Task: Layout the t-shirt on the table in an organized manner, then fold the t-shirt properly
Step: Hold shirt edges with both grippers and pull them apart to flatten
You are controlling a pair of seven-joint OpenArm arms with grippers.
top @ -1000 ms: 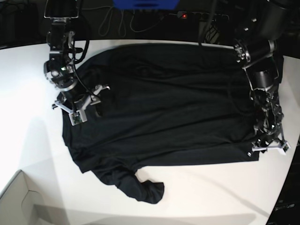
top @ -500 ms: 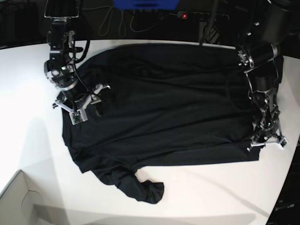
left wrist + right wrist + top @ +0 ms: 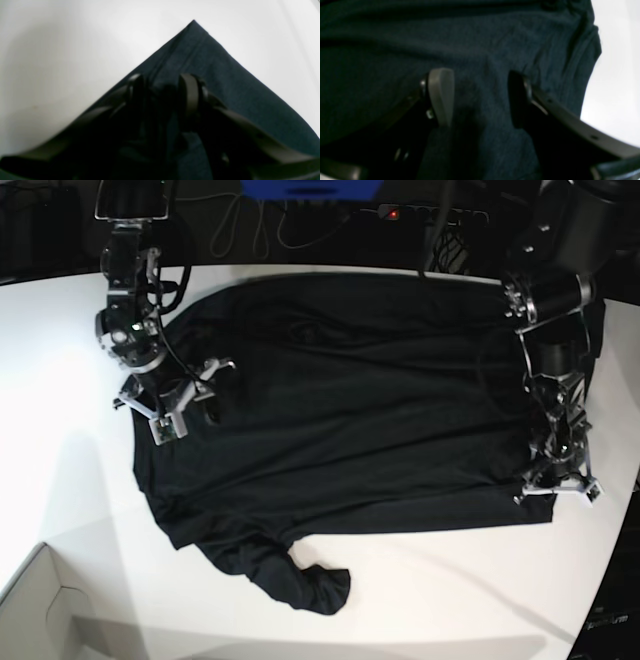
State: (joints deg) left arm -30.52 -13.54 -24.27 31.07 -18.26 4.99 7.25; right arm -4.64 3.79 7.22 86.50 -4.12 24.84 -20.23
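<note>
Best to get left gripper pinching the t-shirt corner, right gripper spread wide above cloth, then tug flat across the tabletop.

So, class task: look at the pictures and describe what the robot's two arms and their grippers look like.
Both arms are black and metallic, with silver-grey joint housings and thin black cables running along them. The left gripper and right gripper have pale grey bracket frames. Up close, the fingers are flat, rounded, grey-brown pads on dark curved struts.
</note>
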